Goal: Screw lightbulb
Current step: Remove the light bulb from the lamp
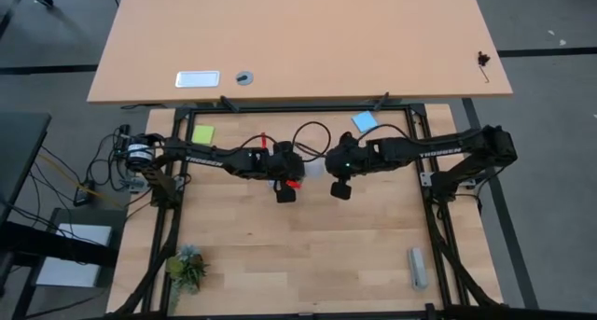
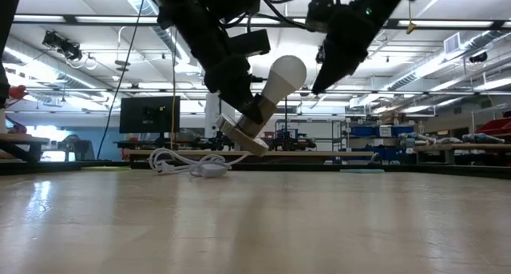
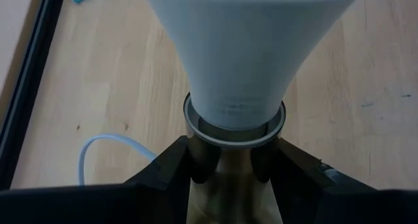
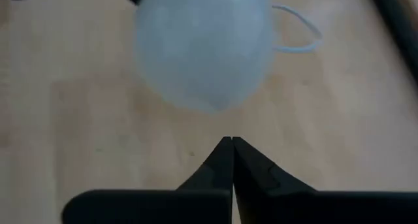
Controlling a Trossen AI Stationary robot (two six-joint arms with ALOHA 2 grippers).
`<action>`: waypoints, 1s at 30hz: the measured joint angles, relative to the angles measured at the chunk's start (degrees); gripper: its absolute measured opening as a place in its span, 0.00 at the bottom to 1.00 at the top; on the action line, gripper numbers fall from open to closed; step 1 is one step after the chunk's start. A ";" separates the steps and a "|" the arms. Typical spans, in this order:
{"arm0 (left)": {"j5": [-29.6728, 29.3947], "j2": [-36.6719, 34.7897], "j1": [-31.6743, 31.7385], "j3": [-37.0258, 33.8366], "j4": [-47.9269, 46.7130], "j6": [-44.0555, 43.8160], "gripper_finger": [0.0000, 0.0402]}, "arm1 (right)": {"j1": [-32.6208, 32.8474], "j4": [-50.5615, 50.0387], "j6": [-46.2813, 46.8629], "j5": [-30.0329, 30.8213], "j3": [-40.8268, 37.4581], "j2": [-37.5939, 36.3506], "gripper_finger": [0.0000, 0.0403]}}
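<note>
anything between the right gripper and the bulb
Nothing visible. The right gripper, shut and empty, hangs just off the bulb with only bare air between them. The left gripper holds the socket, bulb seated in it, above the table.

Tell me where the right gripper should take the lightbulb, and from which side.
Probably the rounded white dome of the lightbulb, its only free part: the neck sits in the socket gripped by the left gripper. The bulb tilts up toward the right gripper, now shut, near the dome, so open it and approach along the bulb's axis.
</note>
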 joint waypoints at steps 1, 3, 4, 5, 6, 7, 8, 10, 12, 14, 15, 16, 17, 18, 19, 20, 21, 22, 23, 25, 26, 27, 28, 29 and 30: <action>-0.01 0.00 0.00 0.00 0.00 0.00 0.40 | -0.26 2.81 0.00 -1.52 -1.96 -0.53 0.02; -0.02 0.00 -0.01 0.00 -0.05 0.00 0.40 | -0.67 8.15 0.02 -3.16 -5.70 -1.88 0.02; -0.01 0.00 0.00 0.00 -0.16 0.00 0.40 | -0.83 10.45 0.14 -3.73 -7.18 -2.55 0.03; -0.02 0.00 0.00 0.00 -0.43 0.00 0.40 | -0.92 11.85 0.41 -4.08 -8.36 -3.13 0.04; -0.01 0.00 0.00 0.00 -0.50 0.00 0.40 | -1.01 12.74 0.60 -4.26 -9.33 -3.65 0.04; -0.02 0.00 -0.02 0.00 -0.40 0.00 0.40 | -1.10 13.63 0.86 -4.34 -10.09 -4.01 0.05; 0.00 0.00 -0.01 0.00 -0.40 0.00 0.40 | -1.10 14.31 0.99 -4.41 -10.53 -4.25 0.05; 0.00 0.00 0.00 0.00 -0.40 -0.02 0.40 | -1.10 15.03 1.59 -4.49 -10.65 -4.41 0.05; -0.02 0.00 -0.01 0.00 -0.23 -0.04 0.40 | -1.10 14.94 2.81 -4.50 -10.12 -4.34 0.05; -0.01 0.00 -0.01 0.00 -0.11 -0.26 0.40 | -1.10 14.89 3.26 -4.50 -9.76 -4.57 0.05; 0.00 0.00 -0.01 0.00 -0.11 -0.57 0.40 | -1.10 14.09 3.20 -4.27 -9.56 -4.92 0.06; 0.00 0.00 0.00 0.00 -0.11 -0.69 0.40 | -1.10 13.34 2.99 -3.38 -9.28 -5.51 0.08; 0.00 0.00 -0.02 0.00 -0.13 -0.75 0.40 | -1.10 13.24 2.98 -2.47 -8.96 -6.13 0.09; 0.01 0.00 0.00 0.00 -0.13 -0.81 0.40 | -1.10 13.27 2.98 -1.83 -8.65 -6.81 0.11; 0.02 0.00 -0.01 0.00 -0.13 -0.81 0.40 | -1.10 13.26 3.01 -1.65 -8.34 -7.45 0.13; 0.02 0.00 -0.02 0.00 -0.15 -0.79 0.40 | -1.10 13.42 3.05 -1.60 -8.15 -7.99 0.16; 0.02 0.00 -0.02 0.00 -0.17 -0.79 0.40 | -1.10 13.42 3.14 -1.54 -8.11 -8.42 0.18; 0.02 0.00 -0.01 0.00 -0.18 -0.79 0.40 | -1.10 13.27 3.74 -1.52 -8.07 -8.81 0.20; 0.02 0.00 -0.02 0.00 -0.15 -0.79 0.40 | -1.10 13.25 4.60 -1.54 -8.07 -9.14 0.23; 0.04 0.00 -0.02 0.00 -0.15 -0.70 0.40 | -1.10 13.38 6.97 -1.55 -8.05 -9.32 0.29; 0.04 0.00 -0.01 0.00 -0.13 -0.64 0.40 | -1.10 13.45 7.77 -1.61 -8.05 -9.30 0.32; 0.04 0.00 -0.02 0.00 -0.13 -0.64 0.40 | -1.10 13.54 8.36 -2.22 -8.05 -9.15 0.35; 0.04 0.00 0.00 0.00 -0.13 -0.64 0.40 | -1.10 13.91 8.78 -3.22 -8.05 -9.05 0.39; 0.04 0.00 -0.02 0.00 -0.11 -0.64 0.40 | -1.10 14.15 9.44 -3.99 -8.05 -8.99 0.42; 0.06 0.00 0.00 0.00 -0.13 -0.64 0.40 | -1.10 14.31 10.43 -4.80 -8.05 -8.99 0.46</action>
